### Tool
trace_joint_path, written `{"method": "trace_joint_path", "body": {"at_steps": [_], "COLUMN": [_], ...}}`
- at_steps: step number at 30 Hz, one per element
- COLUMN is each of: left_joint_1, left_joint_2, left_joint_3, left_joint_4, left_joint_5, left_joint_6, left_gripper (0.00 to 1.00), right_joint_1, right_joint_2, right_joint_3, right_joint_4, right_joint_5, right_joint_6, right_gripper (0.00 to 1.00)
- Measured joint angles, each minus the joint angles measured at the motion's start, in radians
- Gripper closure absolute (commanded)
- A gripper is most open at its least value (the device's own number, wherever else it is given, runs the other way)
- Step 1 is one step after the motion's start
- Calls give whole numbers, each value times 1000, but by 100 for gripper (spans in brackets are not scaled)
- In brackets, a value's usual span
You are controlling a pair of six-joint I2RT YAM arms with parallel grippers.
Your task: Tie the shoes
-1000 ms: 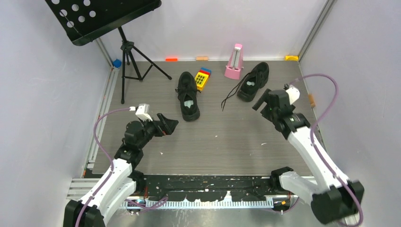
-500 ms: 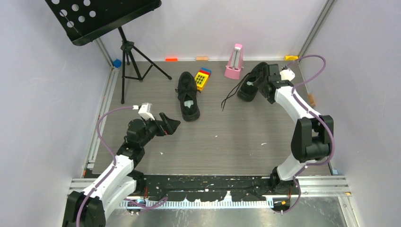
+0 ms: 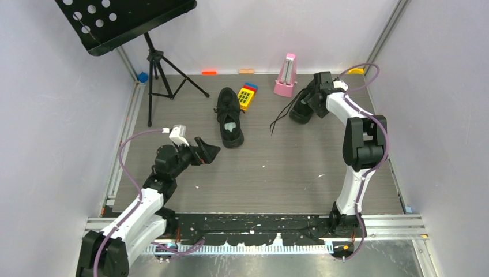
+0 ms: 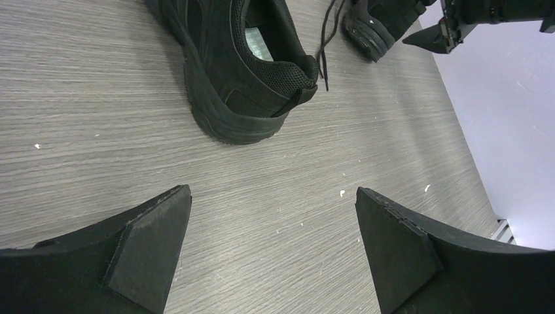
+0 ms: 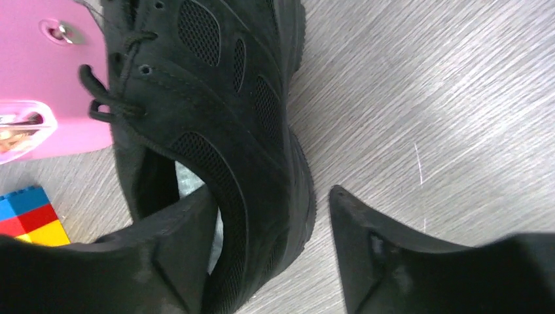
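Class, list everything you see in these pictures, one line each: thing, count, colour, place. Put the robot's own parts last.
shoes: two, black; one mid-table, the other far right.
music stand: one, black, far left corner.
metronome: one, pink, far edge.
brick block: one, yellow, red and blue, beside the middle shoe's toe.
markers: four, blue, red-orange, tan, yellow, along the far edge.
table: one, grey wood-grain.
left gripper: black, jaws open, above bare table.
right gripper: black, jaws apart astride the far-right shoe's side wall.
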Motion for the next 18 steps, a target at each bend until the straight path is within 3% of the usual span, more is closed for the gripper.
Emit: {"method": "trace_joint_path", "body": {"at_steps": [3,4,11,18], "left_joint_1": [0,0,-2,-132], "left_joint_2": [2,4,23,-31], "left_joint_3": [0,0,0,0], "left_joint_4": [3,3,10,17], "left_joint_5": [0,1,62,63], "left_joint_6": [0,0,5,64], "left_gripper": [0,1,6,6], "right_joint_1": [-6,-8,-20,-8], "right_joint_2": [29,31,-31,-430], "right_joint_3": [12,21,0,-183], "right_joint_4": [8,7,-77,-254], "right_joint_5": [-37,-55,-166,-285], "right_joint_6": [-4,-20,-203,-381], "right_gripper": [96,99,100,100]}}
